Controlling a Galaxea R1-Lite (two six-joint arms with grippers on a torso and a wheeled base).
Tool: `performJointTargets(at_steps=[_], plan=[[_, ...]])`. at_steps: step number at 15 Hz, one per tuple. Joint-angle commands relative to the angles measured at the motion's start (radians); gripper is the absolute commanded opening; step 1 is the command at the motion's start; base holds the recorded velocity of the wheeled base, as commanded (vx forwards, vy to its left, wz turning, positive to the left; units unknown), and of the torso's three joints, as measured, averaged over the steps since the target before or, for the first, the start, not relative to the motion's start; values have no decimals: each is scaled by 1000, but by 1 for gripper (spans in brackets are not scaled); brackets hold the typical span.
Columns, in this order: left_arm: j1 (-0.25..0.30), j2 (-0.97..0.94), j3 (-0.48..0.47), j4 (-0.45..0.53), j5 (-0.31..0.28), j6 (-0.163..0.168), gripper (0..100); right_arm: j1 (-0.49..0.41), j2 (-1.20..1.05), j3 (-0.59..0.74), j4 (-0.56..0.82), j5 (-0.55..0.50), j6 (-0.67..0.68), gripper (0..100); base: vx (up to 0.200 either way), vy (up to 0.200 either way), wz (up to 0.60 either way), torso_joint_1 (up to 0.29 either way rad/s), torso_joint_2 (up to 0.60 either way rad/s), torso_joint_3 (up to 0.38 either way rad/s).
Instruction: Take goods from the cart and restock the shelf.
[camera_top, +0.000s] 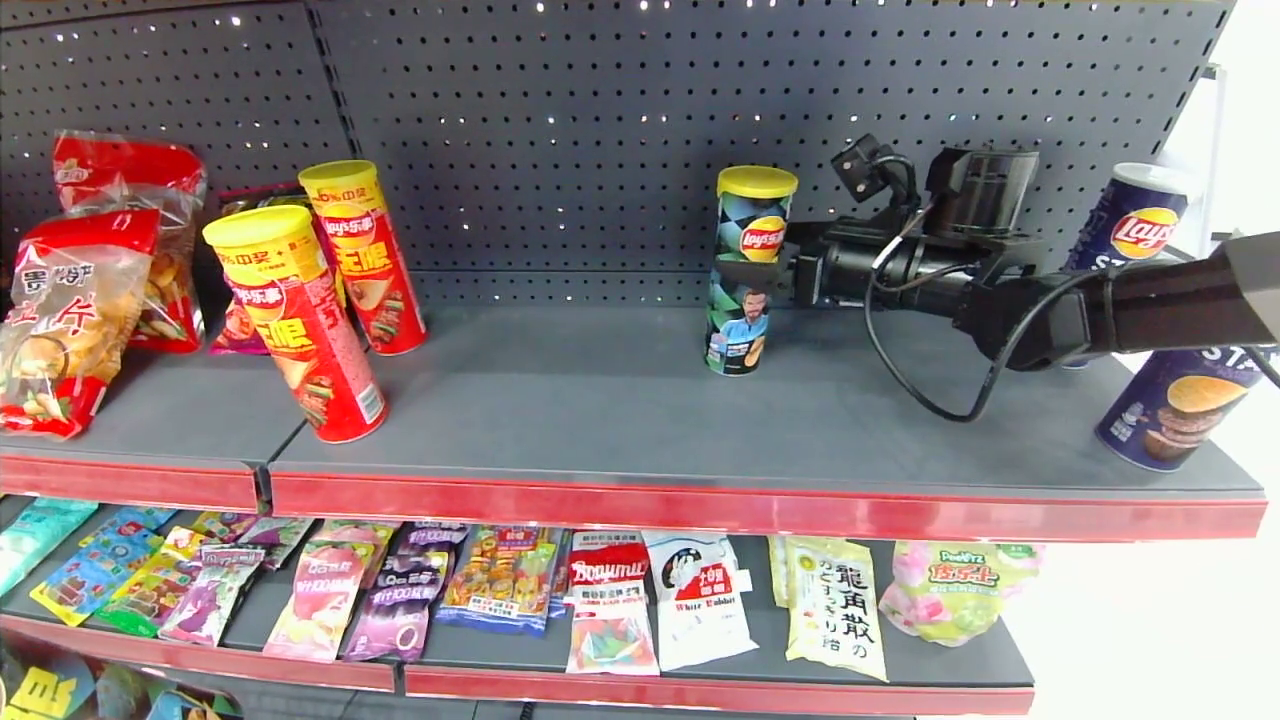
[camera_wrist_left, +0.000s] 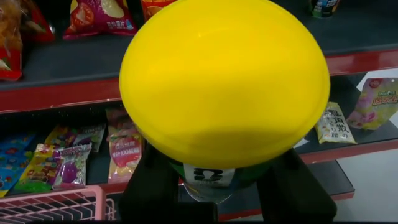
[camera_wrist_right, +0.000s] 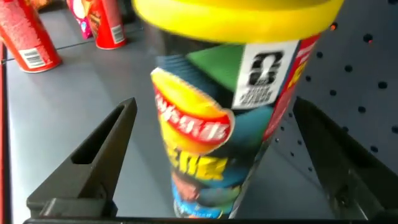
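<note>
A green chips can with a yellow lid (camera_top: 748, 270) stands upright on the grey top shelf (camera_top: 600, 420), near the pegboard back. My right gripper (camera_top: 752, 268) comes in from the right and is open around this can. In the right wrist view the can (camera_wrist_right: 217, 143) sits between the two fingers (camera_wrist_right: 93, 168) with a gap on each side. My left gripper (camera_wrist_left: 211, 200) is shut on a second yellow-lidded chips can (camera_wrist_left: 224, 81), held upright in front of the shelves above the cart; its lid hides most of its body.
Two red chips cans (camera_top: 300, 330) (camera_top: 365, 255) and snack bags (camera_top: 70, 320) stand at the shelf's left. Two blue cans (camera_top: 1130, 215) (camera_top: 1170, 405) stand at its right end behind my right arm. Candy bags (camera_top: 610, 600) fill the lower shelf. A pink cart rim (camera_wrist_left: 56, 202) is below my left gripper.
</note>
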Motion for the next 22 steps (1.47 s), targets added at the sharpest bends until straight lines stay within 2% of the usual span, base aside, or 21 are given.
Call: performJointTargets(at_steps=[1,6,7,10,13,15,17,18,19,21,22], plan=[[0,1,0,0,0,0,0,5,33,-49,1,1,-1,100,0,0,0,0,0,0],[-1,-1,2,0,0,0,0,37,47,-90,38,-13,1,100,0,0,0,0,0,0],[-1,-2,3,0,0,0,0,39,61,-104,37,-15,-1,0,0,0,0,0,0,0],[-1,-12,8,2,0,0,0,46,72,-132,38,-18,-1,0,0,0,0,0,0,0],[0,-22,8,5,1,0,0,86,24,-70,38,-79,-1,0,0,0,0,0,0,0],[0,-22,8,5,1,0,0,115,-24,-20,38,-150,-1,0,0,0,0,0,0,0],[0,-22,8,5,1,0,0,155,-93,32,37,-297,4,0,0,0,0,0,0,0],[0,-22,8,5,1,0,0,161,-108,49,35,-309,7,0,0,0,0,0,0,0],[0,-22,8,5,1,0,0,181,-151,88,35,-332,39,0,0,0,0,0,0,0],[0,-22,11,5,-2,0,0,229,-197,123,32,-481,125,0,0,0,0,0,0,0],[0,-22,11,5,-2,0,0,229,-197,123,32,-481,125,0,0,0,0,0,0,0]])
